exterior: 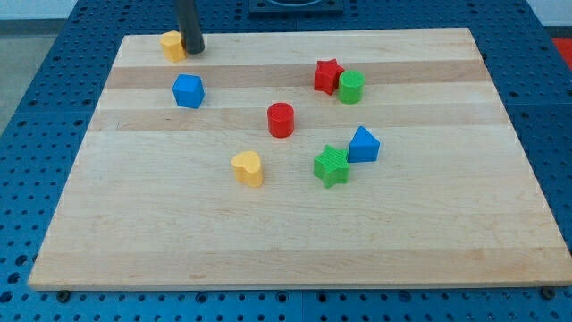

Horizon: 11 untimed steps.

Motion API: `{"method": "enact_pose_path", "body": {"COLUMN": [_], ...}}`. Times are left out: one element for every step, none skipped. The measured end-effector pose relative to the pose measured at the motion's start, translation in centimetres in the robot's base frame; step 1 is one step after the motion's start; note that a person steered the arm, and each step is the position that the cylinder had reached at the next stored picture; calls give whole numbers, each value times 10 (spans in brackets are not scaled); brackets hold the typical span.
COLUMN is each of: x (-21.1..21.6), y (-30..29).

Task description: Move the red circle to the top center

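The red circle (281, 120) stands near the middle of the wooden board (295, 241), slightly toward the view's top. My tip (193, 50) rests at the board's top left, touching the right side of a yellow block (172, 45). The tip is far to the upper left of the red circle. A blue block (189, 90) lies between them, below the tip.
A red star (327, 76) and a green cylinder (350, 87) touch at the upper right of centre. A green star (332, 165) and a blue triangle block (363, 144) sit side by side right of centre. A yellow heart (248, 168) lies below the red circle.
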State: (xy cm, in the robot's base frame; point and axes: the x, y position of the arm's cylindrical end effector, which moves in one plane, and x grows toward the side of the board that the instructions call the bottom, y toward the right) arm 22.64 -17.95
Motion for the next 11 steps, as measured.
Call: {"method": "enact_pose_path", "body": {"x": [0, 0, 0, 5, 39, 90, 138, 185, 212, 215, 204], "y": [-12, -12, -8, 20, 44, 56, 56, 61, 90, 127, 149]}}
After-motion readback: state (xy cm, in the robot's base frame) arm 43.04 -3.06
